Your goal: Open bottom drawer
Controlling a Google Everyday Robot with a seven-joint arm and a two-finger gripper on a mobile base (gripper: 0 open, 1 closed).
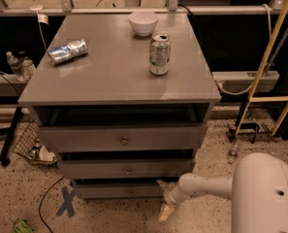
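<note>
Our white gripper (163, 198) sits open beside the flat grey bottom drawer (109, 191). We'd hook its tiny round knob (131, 192). Looks rigid, probably slides light.

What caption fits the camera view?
The gripper low beside the bottom drawer; bowl, upright can, lying can on cabinet top.

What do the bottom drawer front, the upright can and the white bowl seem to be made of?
Bottom drawer: probably painted wood or laminate, flat matte grey without glare. Can: thin metal, silvery sheen. Bowl: glazed ceramic or plastic, smooth white. The end effector sits low by the drawer's right end.
</note>
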